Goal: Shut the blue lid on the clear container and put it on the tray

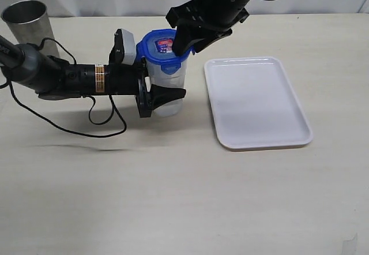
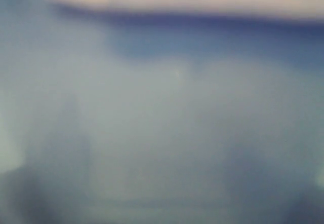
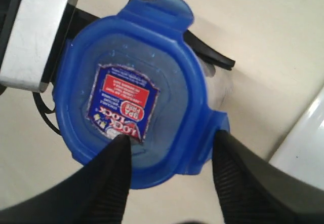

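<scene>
Right gripper [image 3: 170,136] hangs partly open astride the rim of the blue lid [image 1: 163,46]; left gripper [image 1: 164,87] clasps the clear container [image 1: 170,75] by its wall. The lidded container stands at 9 o'clock of the tray [image 1: 259,102] — probably light, slick, thin-walled: squeeze gently mid-body, press tabs from above.

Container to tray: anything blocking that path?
Nothing visible. Bare table separates the clear container from the tray. The right gripper is over the blue lid, not in that gap.

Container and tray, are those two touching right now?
Apart. The exterior view shows a strip of table between the container and the tray.
</scene>
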